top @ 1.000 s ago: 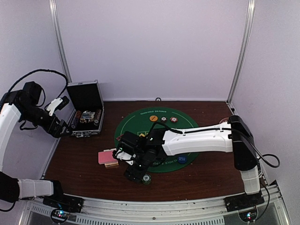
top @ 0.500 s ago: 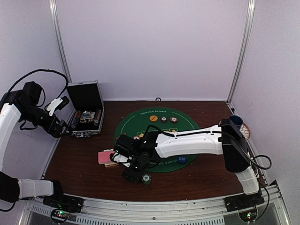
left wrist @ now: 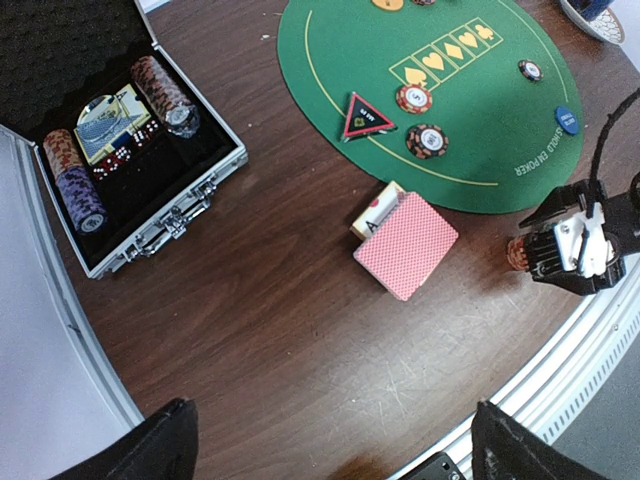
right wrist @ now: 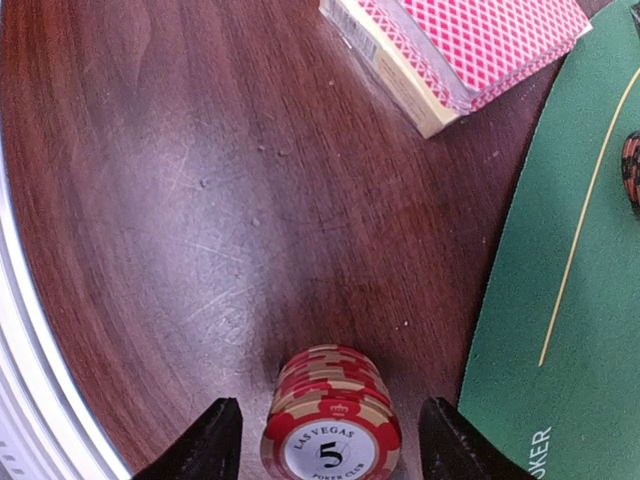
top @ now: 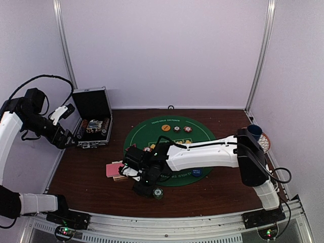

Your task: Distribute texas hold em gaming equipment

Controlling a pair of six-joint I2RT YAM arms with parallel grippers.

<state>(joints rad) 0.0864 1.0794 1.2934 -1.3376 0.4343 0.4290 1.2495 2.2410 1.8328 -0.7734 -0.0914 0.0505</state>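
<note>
A stack of red-and-tan poker chips [right wrist: 331,425] marked 5 stands on the wooden table between the fingers of my right gripper [right wrist: 332,445]. The gripper is open, with a gap on each side of the stack. In the top view this right gripper [top: 145,187] is low near the table's front edge, around the stack [top: 158,193]. The pink-backed card deck [right wrist: 470,45] [left wrist: 405,243] lies just beyond. A red triangle [left wrist: 365,117], chips [left wrist: 427,140] and a blue disc [left wrist: 567,120] lie on the green mat [left wrist: 330,60]. My left gripper [left wrist: 335,450] [top: 68,110] hangs open and empty, high at the left.
The open black silver-edged case [left wrist: 170,215] [top: 93,119] with chip rolls sits at the back left. A patterned plate [top: 264,143] with a blue cup [top: 254,130] stands at the right edge. A metal rail [top: 167,223] borders the table's front.
My right gripper's jaws have narrowed around the chip stack, and its arm has shifted slightly left. The left arm has not moved.
</note>
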